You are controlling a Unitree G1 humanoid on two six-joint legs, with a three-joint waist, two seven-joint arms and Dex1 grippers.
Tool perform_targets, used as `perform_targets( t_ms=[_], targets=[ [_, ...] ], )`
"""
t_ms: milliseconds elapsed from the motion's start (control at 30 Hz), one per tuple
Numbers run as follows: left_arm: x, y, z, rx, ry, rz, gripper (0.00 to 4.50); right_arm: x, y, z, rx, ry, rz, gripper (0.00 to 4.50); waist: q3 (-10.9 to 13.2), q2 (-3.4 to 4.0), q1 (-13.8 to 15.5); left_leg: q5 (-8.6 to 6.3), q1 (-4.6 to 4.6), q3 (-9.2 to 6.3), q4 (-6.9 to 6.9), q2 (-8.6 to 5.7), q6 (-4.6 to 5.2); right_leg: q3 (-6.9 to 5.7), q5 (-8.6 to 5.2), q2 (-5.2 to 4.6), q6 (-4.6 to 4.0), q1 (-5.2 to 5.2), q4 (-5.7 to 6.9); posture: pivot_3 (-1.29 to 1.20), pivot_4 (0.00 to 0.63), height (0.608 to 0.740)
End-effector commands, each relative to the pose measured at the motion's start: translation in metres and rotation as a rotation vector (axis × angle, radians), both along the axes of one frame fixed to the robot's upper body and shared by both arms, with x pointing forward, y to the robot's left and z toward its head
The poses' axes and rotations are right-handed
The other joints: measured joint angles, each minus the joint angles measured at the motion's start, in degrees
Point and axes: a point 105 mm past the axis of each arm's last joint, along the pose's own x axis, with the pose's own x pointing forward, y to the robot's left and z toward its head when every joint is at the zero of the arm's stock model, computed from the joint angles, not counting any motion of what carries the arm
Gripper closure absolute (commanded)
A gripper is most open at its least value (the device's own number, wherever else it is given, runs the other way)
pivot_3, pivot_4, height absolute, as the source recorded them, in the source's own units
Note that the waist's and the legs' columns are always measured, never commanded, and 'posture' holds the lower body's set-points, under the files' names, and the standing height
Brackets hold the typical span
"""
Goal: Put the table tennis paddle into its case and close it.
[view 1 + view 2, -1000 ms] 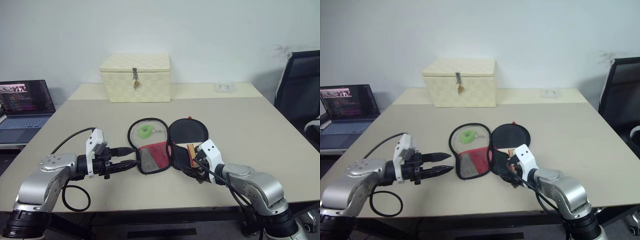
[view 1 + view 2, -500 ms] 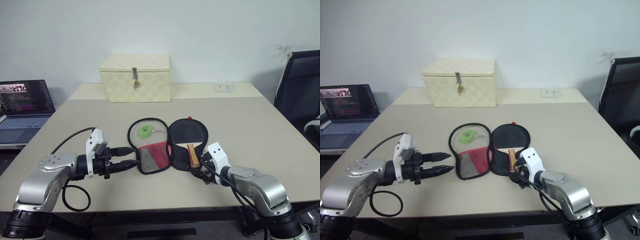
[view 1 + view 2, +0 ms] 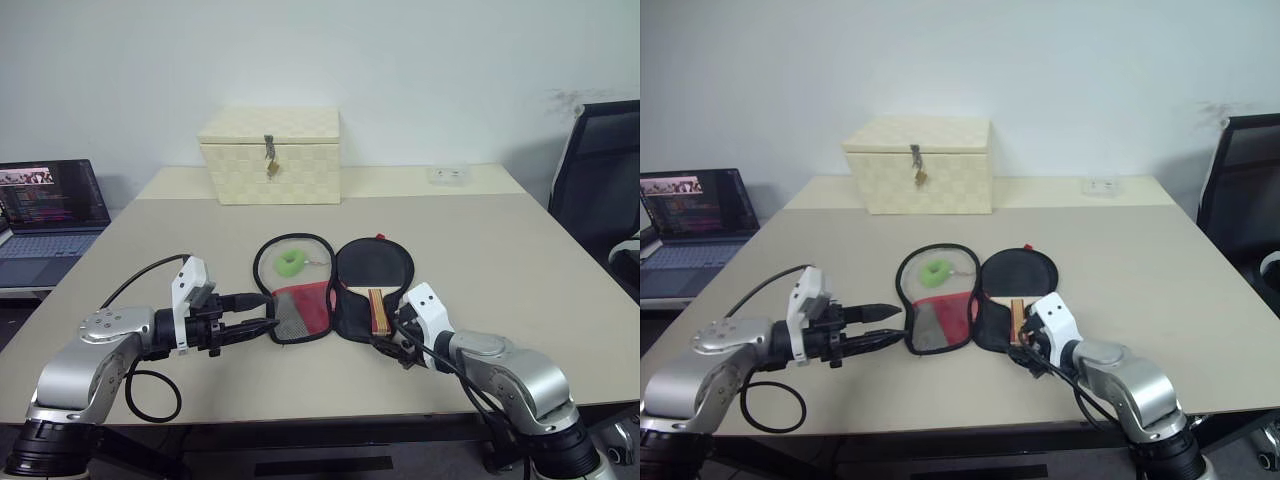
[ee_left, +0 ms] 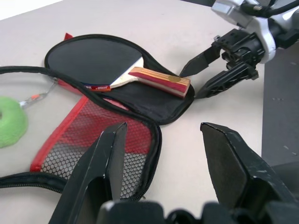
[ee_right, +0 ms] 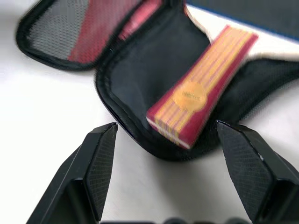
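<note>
Since a second ago the case [image 3: 335, 290] has slid slightly toward the left claw, and the right claw [image 3: 393, 338] has drawn back off the paddle handle to the case's near edge.

One desk [image 3: 500, 260], one cream box [image 3: 270, 155] at its far edge, one laptop [image 3: 45, 215], one open case, one paddle [image 3: 372, 280] lying in the case's right half, one green ring [image 3: 291, 263] in the left half.

Both arms reach inward, low over the desk's near edge. The left claw [image 3: 262, 313] stands apart and empty beside the case; the right claw stands wide and empty, straddling the handle end.
</note>
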Motion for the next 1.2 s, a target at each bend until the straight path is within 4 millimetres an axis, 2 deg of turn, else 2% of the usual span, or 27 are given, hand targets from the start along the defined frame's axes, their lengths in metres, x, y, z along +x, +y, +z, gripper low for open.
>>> perform_targets(
  t_ms=[33, 167, 367, 467, 600, 667, 900, 1067, 1200],
  targets=[
    [-0.001, -0.001, 0.006, 0.013, -0.040, -0.004, 1.76, -0.003, 0.010, 0.019, 0.022, -0.080, 0.055, 0.82, 0.00, 0.00, 0.02, 0.00, 0.00, -0.01, 0.00, 0.00, 0.00, 0.00, 0.00, 0.00, 0.00, 0.00, 0.00, 0.00, 0.150, 0.740],
    [0.004, 0.005, 0.000, 0.031, -0.025, 0.048, 1.76, 0.001, -0.002, 0.023, -0.002, -0.096, 0.035, 0.82, 0.00, 0.00, 0.05, 0.00, -0.01, -0.02, 0.00, 0.00, 0.00, 0.00, 0.01, -0.01, -0.01, 0.00, 0.00, 0.00, 0.150, 0.740],
    [0.031, 0.035, -0.020, 0.092, -0.016, 0.260, 1.76, -0.005, -0.027, 0.060, 0.026, -0.144, 0.136, 0.82, 0.00, 0.00, 0.17, 0.00, 0.00, 0.00, 0.01, -0.01, 0.00, -0.06, 0.01, -0.01, -0.02, 0.00, 0.00, 0.00, 0.150, 0.740],
    [0.047, 0.053, -0.029, 0.125, -0.013, 0.369, 2.37, -0.013, -0.036, 0.074, 0.020, -0.163, 0.198, 0.79, 0.00, 0.00, 0.35, 0.00, 0.00, -0.01, 0.01, -0.04, 0.01, -0.09, 0.02, 0.00, -0.03, 0.00, -0.01, 0.00, 0.150, 0.740],
    [0.070, 0.064, -0.041, 0.185, -0.031, 0.482, 3.77, -0.023, -0.039, 0.082, 0.006, -0.170, 0.269, 0.79, 0.00, 0.00, 0.54, 0.00, 0.00, -0.01, 0.01, -0.08, 0.01, -0.10, 0.06, 0.00, -0.10, 0.01, -0.01, 0.00, 0.150, 0.740],
    [0.081, 0.062, -0.045, 0.205, -0.039, 0.494, 4.47, -0.026, -0.038, 0.082, 0.003, -0.169, 0.284, 0.79, -0.01, -0.02, 0.83, 0.00, -0.01, -0.01, 0.03, -0.10, 0.01, -0.11, 0.07, 0.00, -0.10, 0.02, 0.00, 0.00, 0.150, 0.740],
    [0.109, 0.042, -0.061, 0.213, -0.011, 0.487, 4.49, -0.030, -0.035, 0.077, -0.004, -0.164, 0.298, 0.79, -0.01, -0.03, 1.23, 0.00, -0.05, 0.02, 0.05, -0.16, 0.01, -0.18, 0.15, 0.00, -0.22, 0.02, 0.01, 0.00, 0.150, 0.740],
    [0.120, 0.002, -0.070, 0.137, 0.030, 0.387, 4.49, -0.031, -0.038, 0.074, -0.018, -0.164, 0.286, 0.79, -0.03, -0.05, 1.52, 0.00, -0.05, 0.00, 0.09, -0.23, 0.01, -0.23, 0.15, 0.01, -0.21, 0.04, 0.03, 0.00, 0.150, 0.740],
    [0.119, -0.028, -0.057, 0.072, -0.003, 0.257, 4.49, -0.030, -0.043, 0.074, -0.024, -0.168, 0.267, 0.79, -0.04, -0.07, 1.58, 0.00, -0.06, 0.00, 0.11, -0.24, 0.01, -0.23, 0.15, 0.02, -0.17, 0.07, 0.03, 0.00, 0.150, 0.740]
  ],
)
